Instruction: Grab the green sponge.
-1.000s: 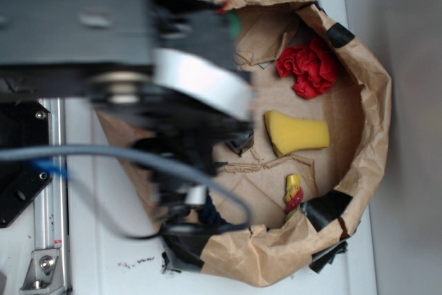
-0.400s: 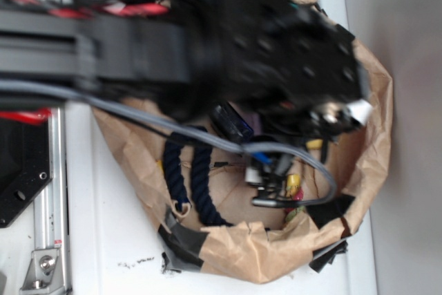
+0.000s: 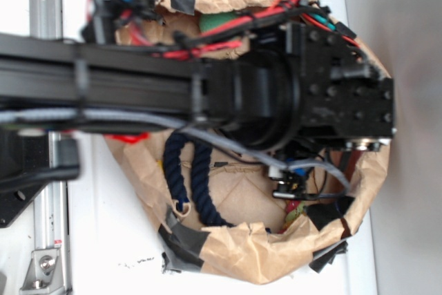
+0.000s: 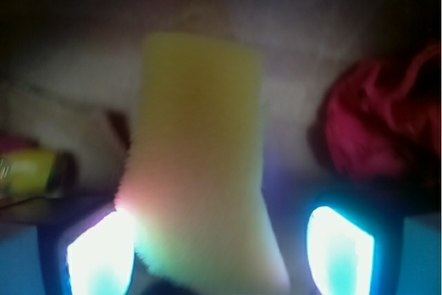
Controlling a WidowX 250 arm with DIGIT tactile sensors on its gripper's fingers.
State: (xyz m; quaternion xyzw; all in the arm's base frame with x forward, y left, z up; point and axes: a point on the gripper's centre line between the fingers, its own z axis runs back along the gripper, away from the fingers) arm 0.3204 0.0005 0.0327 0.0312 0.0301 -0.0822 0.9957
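A: Well, in the last sec we've swung the arm (image 3: 207, 94) from the left side across the whole paper bag (image 3: 242, 260); it now stretches across the upper half of the exterior frame.

B: And the wrist view? The gripper (image 4: 221, 246) is spread wide, pads (image 4: 338, 250) glowing at lower left and lower right, w/ the yellow sponge (image 4: 200, 157) between them. Nothing gripped yet.

A: Wrong target tho. The green sponge (image 3: 217, 21) peeks out at top centre of the exterior frame, behind the red wires (image 3: 228, 29).

B: So we're lined up on the wrong thing, red cloth (image 4: 387, 129) at right. Prob need to go back toward the top of the bag.
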